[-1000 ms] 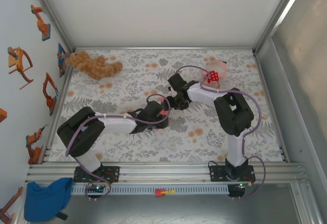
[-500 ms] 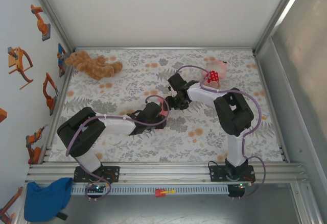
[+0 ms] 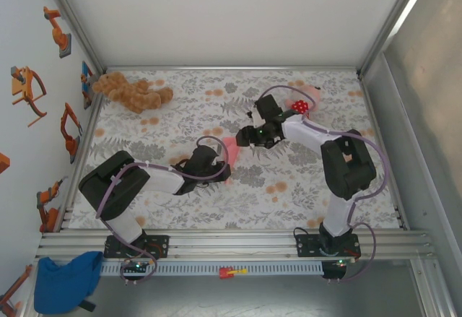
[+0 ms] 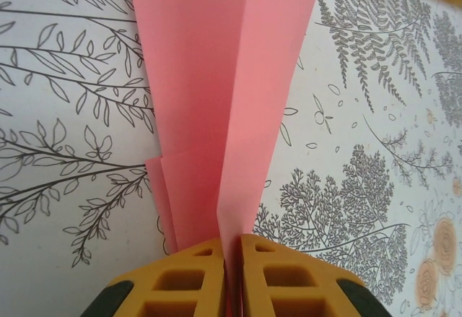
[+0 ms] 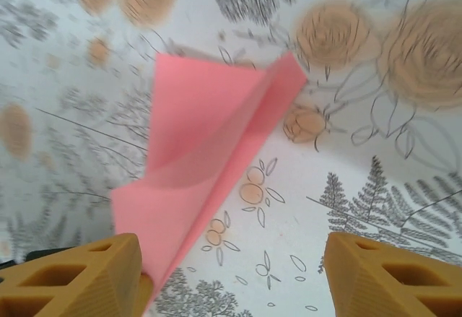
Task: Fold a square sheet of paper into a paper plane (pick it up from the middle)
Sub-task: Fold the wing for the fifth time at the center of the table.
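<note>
Paper plane (image 4: pixel 216 100), plain salmon-pink, pinched in left gripper (image 4: pixel 231 252), floral mat (image 4: pixel 375 187)

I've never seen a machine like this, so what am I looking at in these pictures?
Those are two robot arms standing side by side. One picture looks down from above; the other two come from small cameras on each wrist. On the flowery cloth lie a brown teddy and a pink plush toy. The left gripper is pinched shut on the folded pink paper. The right gripper is open, with the paper near one finger.
</note>
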Motion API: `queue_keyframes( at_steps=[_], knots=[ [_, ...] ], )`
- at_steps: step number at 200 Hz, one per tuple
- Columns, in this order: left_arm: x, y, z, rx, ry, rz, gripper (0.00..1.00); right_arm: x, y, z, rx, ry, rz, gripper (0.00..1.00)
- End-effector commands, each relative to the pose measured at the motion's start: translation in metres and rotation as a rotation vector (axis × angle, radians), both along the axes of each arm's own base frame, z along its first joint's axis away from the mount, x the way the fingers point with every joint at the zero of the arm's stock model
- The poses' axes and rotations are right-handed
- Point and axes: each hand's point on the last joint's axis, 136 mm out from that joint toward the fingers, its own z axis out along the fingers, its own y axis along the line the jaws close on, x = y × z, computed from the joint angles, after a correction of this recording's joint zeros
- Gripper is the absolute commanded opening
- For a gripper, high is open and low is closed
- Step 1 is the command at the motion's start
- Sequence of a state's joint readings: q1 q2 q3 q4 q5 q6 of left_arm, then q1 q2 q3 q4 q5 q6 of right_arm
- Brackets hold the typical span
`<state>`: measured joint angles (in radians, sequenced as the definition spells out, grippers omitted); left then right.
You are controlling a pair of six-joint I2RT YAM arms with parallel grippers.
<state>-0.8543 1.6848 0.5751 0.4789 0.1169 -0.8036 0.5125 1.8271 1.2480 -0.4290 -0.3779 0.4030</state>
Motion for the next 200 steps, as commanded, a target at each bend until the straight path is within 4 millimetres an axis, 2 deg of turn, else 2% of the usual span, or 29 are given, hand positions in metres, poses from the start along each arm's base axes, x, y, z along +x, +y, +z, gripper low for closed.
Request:
queue_keyframes(
  at_steps=[1, 43, 99, 150, 200],
  knots=[
    [-0.023, 0.016, -0.035, 0.051, 0.128, -0.012, 0.12, -0.005, 0.006, 0.009, 0.045, -0.044, 0.095, 0.67],
    [-0.026, 0.018, -0.038, 0.060, 0.140, -0.016, 0.12, -0.008, 0.005, -0.008, -0.003, -0.021, 0.145, 0.65],
    [-0.027, 0.018, -0.039, 0.055, 0.149, -0.024, 0.11, -0.008, 0.015, -0.032, -0.080, -0.008, 0.195, 0.66],
    [-0.026, 0.017, -0.038, 0.048, 0.151, -0.025, 0.11, -0.005, 0.027, -0.043, -0.115, -0.008, 0.234, 0.66],
    [-0.025, 0.015, -0.035, 0.037, 0.150, -0.024, 0.12, -0.004, 0.020, -0.065, -0.234, -0.009, 0.219, 0.66]
  ],
)
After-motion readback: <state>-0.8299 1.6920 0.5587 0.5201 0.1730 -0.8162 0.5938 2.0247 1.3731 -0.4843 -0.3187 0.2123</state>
